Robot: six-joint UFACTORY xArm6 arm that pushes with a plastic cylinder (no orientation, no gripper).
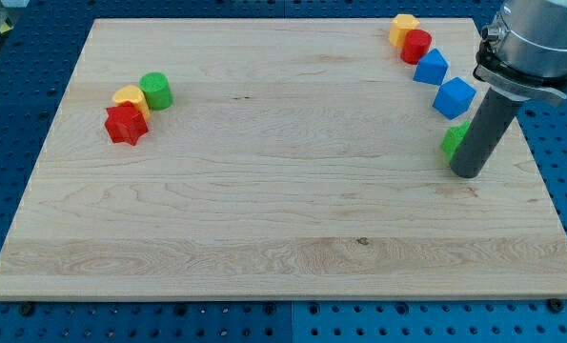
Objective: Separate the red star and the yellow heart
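The red star (126, 124) lies at the view's left on the wooden board (264, 219). The yellow heart (129, 96) touches it just above, and a green cylinder (155, 90) touches the heart on its right. My tip (468, 172) is far off at the view's right, resting on the board against a green block (454, 139) that the rod partly hides. The tip is well apart from the star and the heart.
At the view's top right lies a curved row: a yellow block (403, 28), a red cylinder (416, 46), a blue block (431, 68) and a blue cube (455, 97). The board's right edge is near the rod.
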